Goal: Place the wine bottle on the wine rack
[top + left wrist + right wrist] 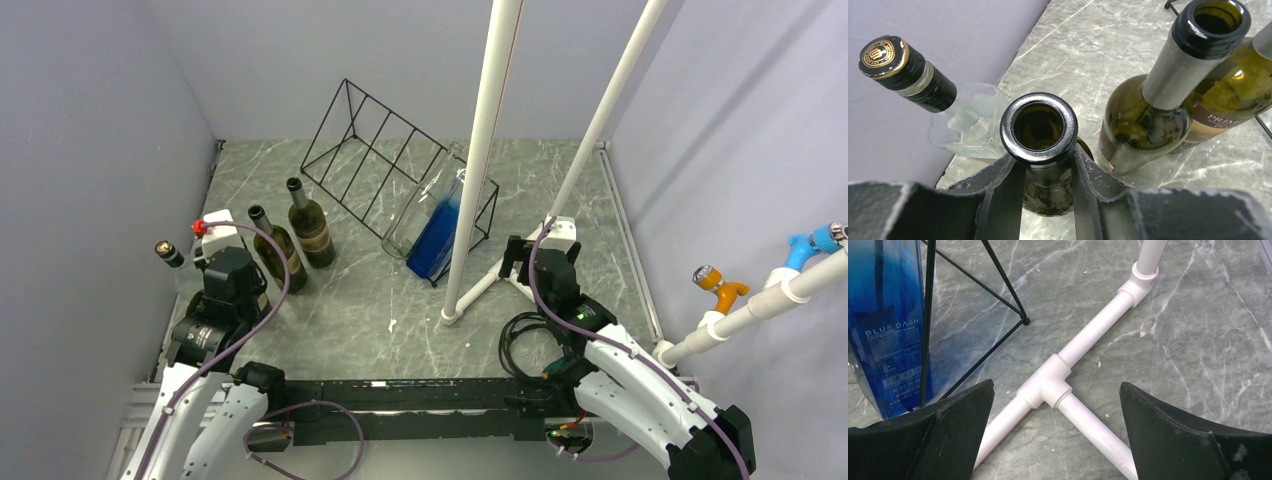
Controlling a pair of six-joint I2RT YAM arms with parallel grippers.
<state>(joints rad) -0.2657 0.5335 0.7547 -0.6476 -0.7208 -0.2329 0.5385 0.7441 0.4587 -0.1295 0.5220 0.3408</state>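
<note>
Grey marble table point(400, 330), grey walls. Left gripper point(1048, 182) clamped on wine bottle point(1038, 127) neck, left of wine rack point(370, 150). Right gripper point(1056, 390) wide open right of wine rack, above white pipe point(1098, 327).

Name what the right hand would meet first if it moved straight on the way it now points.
Most likely the far table top or the back wall, beyond the white pipe tee centred between the fingers of the open right hand; depth is unclear.
</note>
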